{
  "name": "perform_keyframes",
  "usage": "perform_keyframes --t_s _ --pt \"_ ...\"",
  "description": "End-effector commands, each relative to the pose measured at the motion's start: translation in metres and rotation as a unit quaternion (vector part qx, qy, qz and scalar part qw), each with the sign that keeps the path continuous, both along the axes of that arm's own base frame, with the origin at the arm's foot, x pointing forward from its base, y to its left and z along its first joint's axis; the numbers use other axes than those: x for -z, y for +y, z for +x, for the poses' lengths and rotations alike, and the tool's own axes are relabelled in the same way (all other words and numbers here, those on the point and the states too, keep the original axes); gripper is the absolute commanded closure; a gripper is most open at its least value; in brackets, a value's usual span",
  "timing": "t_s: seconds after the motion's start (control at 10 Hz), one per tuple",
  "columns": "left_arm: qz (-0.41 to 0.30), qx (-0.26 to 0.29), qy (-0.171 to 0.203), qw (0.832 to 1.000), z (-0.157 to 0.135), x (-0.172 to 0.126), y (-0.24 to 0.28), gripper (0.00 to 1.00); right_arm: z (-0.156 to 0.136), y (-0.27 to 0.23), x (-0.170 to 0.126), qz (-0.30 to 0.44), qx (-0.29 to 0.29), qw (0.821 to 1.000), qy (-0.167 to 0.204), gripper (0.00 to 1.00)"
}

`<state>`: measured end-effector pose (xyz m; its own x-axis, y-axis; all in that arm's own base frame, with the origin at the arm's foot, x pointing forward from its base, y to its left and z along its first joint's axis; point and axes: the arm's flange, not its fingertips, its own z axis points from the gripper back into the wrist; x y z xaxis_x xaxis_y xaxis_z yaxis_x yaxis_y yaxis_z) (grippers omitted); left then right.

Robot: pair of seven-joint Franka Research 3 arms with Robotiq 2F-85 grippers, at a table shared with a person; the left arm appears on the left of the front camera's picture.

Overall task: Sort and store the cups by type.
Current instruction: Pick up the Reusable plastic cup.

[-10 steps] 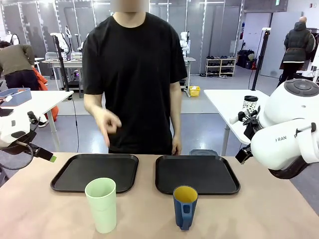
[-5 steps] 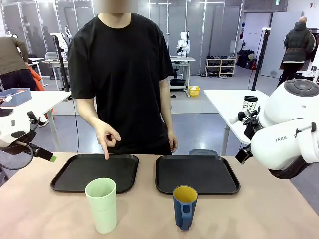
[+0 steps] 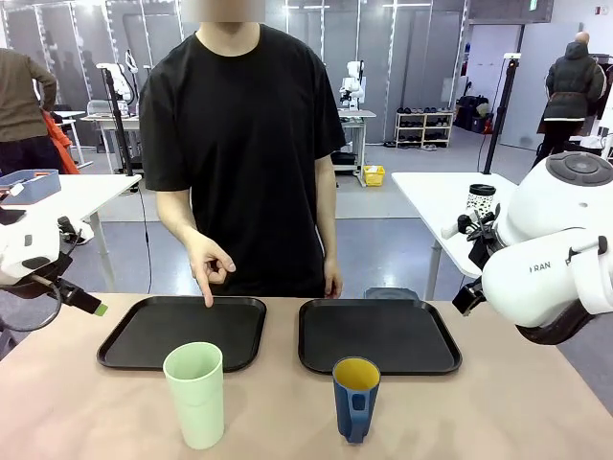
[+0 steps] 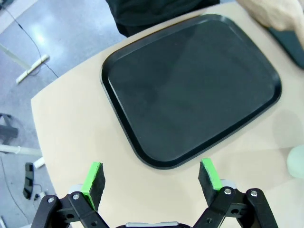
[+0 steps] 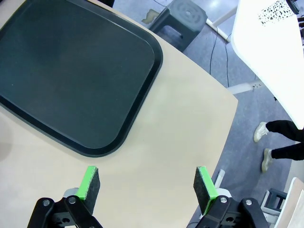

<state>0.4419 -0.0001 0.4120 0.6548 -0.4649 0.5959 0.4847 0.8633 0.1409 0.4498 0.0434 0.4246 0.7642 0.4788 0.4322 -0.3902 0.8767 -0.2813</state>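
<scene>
A tall pale green tumbler (image 3: pixel 194 393) stands near the table's front edge, in front of the left black tray (image 3: pixel 144 350). A dark blue mug (image 3: pixel 355 398) with a yellow inside and its handle toward me stands in front of the right black tray (image 3: pixel 421 345). My left gripper (image 4: pixel 152 173) hangs open over the bare table beside the left tray (image 4: pixel 190 90). The tumbler's edge (image 4: pixel 297 161) shows at the right of that view. My right gripper (image 5: pixel 147 183) is open above the table beside the right tray (image 5: pixel 76 71). Both hold nothing.
The person stands at the far side, one hand (image 3: pixel 209 266) pointing a finger down at the left tray's far edge. My right arm (image 3: pixel 551 264) bulks at the right edge. A stool (image 5: pixel 187 12) and a white side table (image 5: pixel 270 57) lie beyond the table's right end.
The person's hand came down from mid-air to point at the left tray's far edge. Both arms and both cups stayed where they were.
</scene>
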Motion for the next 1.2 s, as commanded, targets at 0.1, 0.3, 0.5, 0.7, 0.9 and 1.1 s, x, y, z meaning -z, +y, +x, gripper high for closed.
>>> perform_keyframes --t_s 0.1,0.3,0.5,0.7,0.9,1.1 --pt "0.184 0.176 0.005 0.967 -0.003 -0.019 0.012 0.0 0.0 0.0 0.001 0.0 -0.002 1.0 -0.001 0.0" --pt "0.277 0.268 0.025 0.923 -0.009 -0.02 0.013 0.0 0.0 0.0 0.001 0.0 -0.002 1.0 -0.001 0.0" --pt "0.317 0.39 0.058 0.863 -0.019 -0.005 0.009 0.0 0.0 0.0 0.001 0.0 -0.002 1.0 -0.001 0.0" --pt "0.325 0.432 0.049 0.84 -0.028 0.006 0.005 0.0 0.0 0.0 0.001 0.0 -0.002 1.0 -0.001 0.0" --pt "0.361 0.425 0.077 0.826 -0.033 0.013 0.002 0.0 0.0 0.0 0.001 0.0 -0.002 1.0 -0.001 0.0" --pt "0.33 0.432 0.062 0.837 -0.019 0.003 -0.003 0.0 0.0 0.0 0.001 0.0 -0.002 1.0 -0.001 0.0"
